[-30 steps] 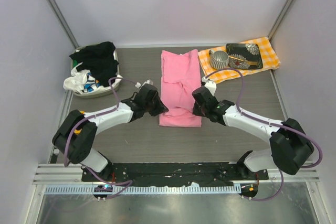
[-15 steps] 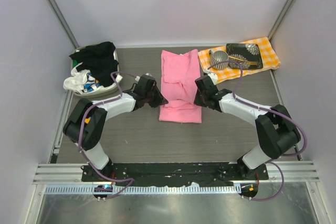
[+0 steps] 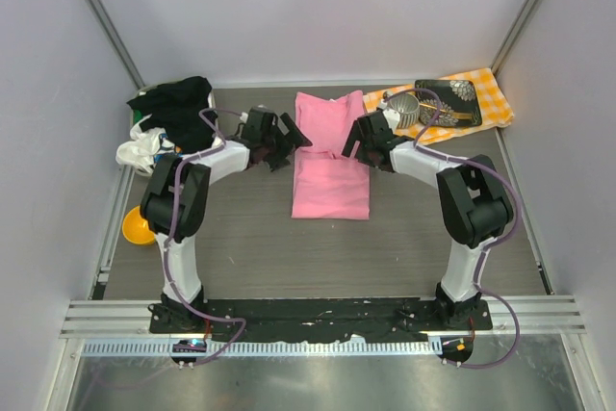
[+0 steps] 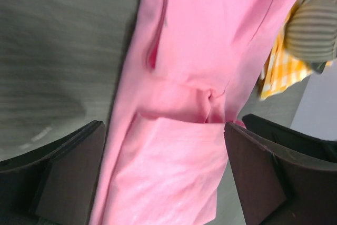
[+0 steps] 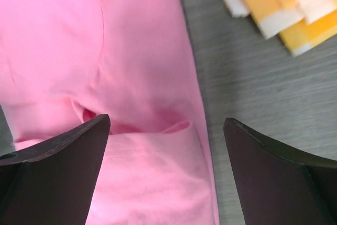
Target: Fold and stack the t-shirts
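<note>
A bright pink t-shirt (image 3: pixel 331 180) lies lengthwise in the middle of the table, its near part doubled over onto the rest with the fold's edge across the middle. My left gripper (image 3: pixel 290 135) is open at the shirt's left edge. My right gripper (image 3: pixel 353 141) is open at its right edge. In the left wrist view the pink t-shirt (image 4: pixel 184 109) lies loose below the left gripper (image 4: pixel 163 175), held by neither jaw. The right wrist view shows the same: the t-shirt (image 5: pixel 131 77) lies free under the right gripper (image 5: pixel 166 169). Black and white t-shirts (image 3: pixel 178 113) fill a basket at the far left.
The basket (image 3: pixel 140 163) stands at the far left. An orange-and-yellow checked cloth (image 3: pixel 496 103) lies at the far right, bearing a ribbed mug (image 3: pixel 403 109) and a black patterned tray (image 3: pixel 448 103). A small orange thing (image 3: pixel 138 229) lies by the table's left edge.
Both grippers moved away from the near edge along the shirt's sides, drawing its near part over the middle. Both then opened and let go of the cloth.
</note>
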